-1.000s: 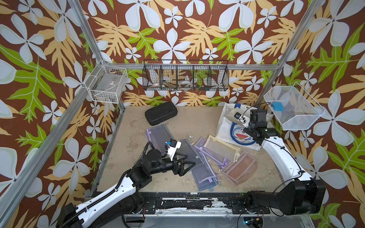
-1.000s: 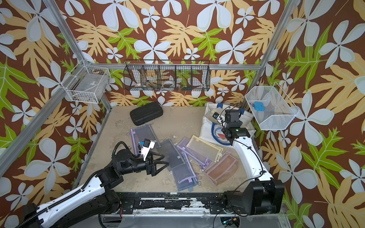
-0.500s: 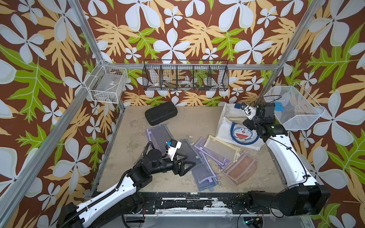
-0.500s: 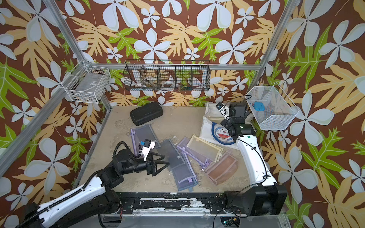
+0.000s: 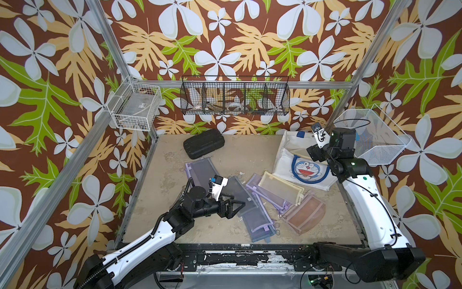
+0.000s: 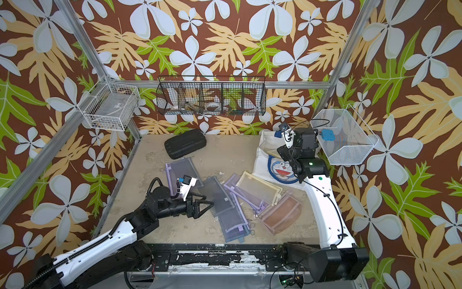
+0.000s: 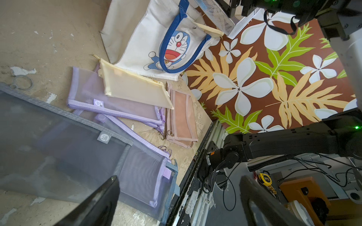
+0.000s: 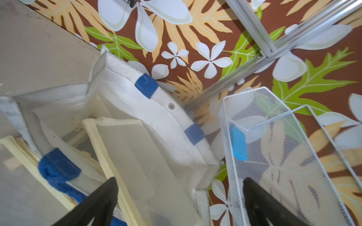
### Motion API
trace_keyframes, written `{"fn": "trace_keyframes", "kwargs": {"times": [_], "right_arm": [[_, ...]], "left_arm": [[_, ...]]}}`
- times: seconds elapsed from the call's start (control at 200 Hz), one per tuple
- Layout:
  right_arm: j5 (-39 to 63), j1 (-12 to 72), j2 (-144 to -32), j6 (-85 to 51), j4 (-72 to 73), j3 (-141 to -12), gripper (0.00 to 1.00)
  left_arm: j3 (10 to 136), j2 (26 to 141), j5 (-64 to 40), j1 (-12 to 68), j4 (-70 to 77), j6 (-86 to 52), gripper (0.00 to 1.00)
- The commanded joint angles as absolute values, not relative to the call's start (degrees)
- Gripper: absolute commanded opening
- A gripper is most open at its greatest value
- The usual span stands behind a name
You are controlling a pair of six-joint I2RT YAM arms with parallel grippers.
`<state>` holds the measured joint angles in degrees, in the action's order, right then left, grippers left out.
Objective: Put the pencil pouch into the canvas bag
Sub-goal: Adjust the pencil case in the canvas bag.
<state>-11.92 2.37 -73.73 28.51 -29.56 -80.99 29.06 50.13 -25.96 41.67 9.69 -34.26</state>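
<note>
Right pincer, farther back over the canvas bag than before, wide open, empty.

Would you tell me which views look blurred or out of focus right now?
Right wrist view: smeared, the canvas bag and white mesh basket soft. Left wrist view: near grey pouch defocused, cat print crisp. Both top views: sharp, evenly lit.

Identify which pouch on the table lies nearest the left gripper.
The grey pouch, right at the tips of the open left gripper; the yellow pouch and pink pouch lie farther off, nearer the bag.
</note>
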Motion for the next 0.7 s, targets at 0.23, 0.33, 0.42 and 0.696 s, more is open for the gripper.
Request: {"fn": "trace_keyframes", "kwargs": {"times": [0.23, 0.33, 0.42, 0.696], "right_arm": [[11.93, -0.29, -63.52, 7.91, -32.03, -69.89, 0.87], [16.97, -0.34, -54.86, 3.37, -28.24, -60.17, 0.84], [16.43, -0.41, -52.3, 3.13, -28.75, -57.6, 0.84], [16.39, -9.73, -57.17, 3.17, -22.67, -57.14, 0.81]], "left_arm": [[31.81, 53.47, -26.62, 41.51, 10.46, -33.69, 0.94], [31.9, 54.47, -26.45, 41.47, 10.44, -32.71, 0.94], [32.24, 55.77, -27.42, 41.37, 10.46, -32.54, 0.94], [33.06, 55.33, -29.35, 38.92, 10.0, -31.91, 0.94]]}}
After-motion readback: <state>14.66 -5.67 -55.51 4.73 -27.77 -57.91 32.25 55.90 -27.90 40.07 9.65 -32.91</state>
